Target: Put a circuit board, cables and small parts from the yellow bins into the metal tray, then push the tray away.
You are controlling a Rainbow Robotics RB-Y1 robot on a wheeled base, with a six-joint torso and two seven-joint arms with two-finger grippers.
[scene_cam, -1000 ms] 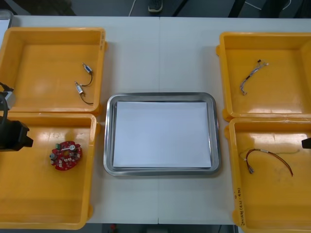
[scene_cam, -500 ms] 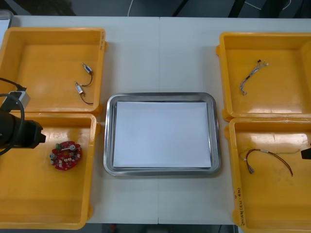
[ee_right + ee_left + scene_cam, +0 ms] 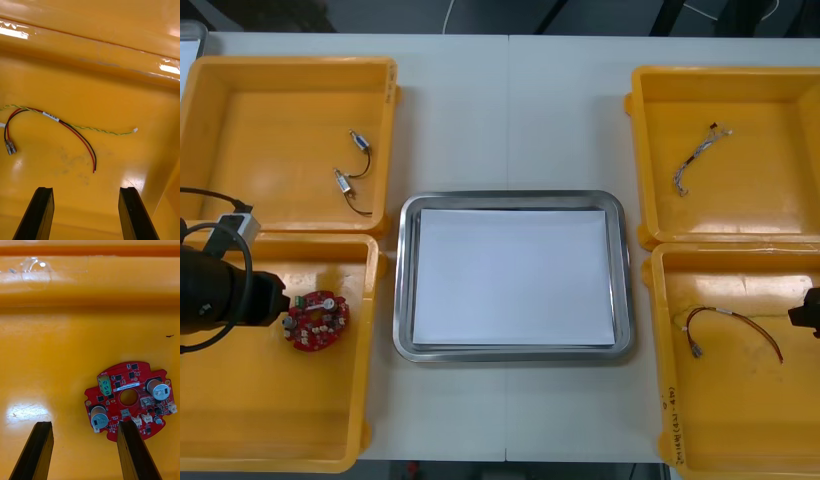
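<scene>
Pale bench bearing four yellow bins, two per side, with a white-lined metal tray between them, unmoved since a second ago. Over the near left bin, left arm farther in than half a second earlier. Left claw now pointing down at the round red circuit board, spread wide and gripping nothing. One finger in front of the board's rim, contact unclear, the other over bare bin floor. At the right edge, right claw slightly farther in over the near right bin than before. Likewise wide and empty, hovering short of the red and yellow cable lying loose on the floor. Board and cable lying where they lay earlier. In the far bins, a blue and white cable at right, small metal parts at left.
</scene>
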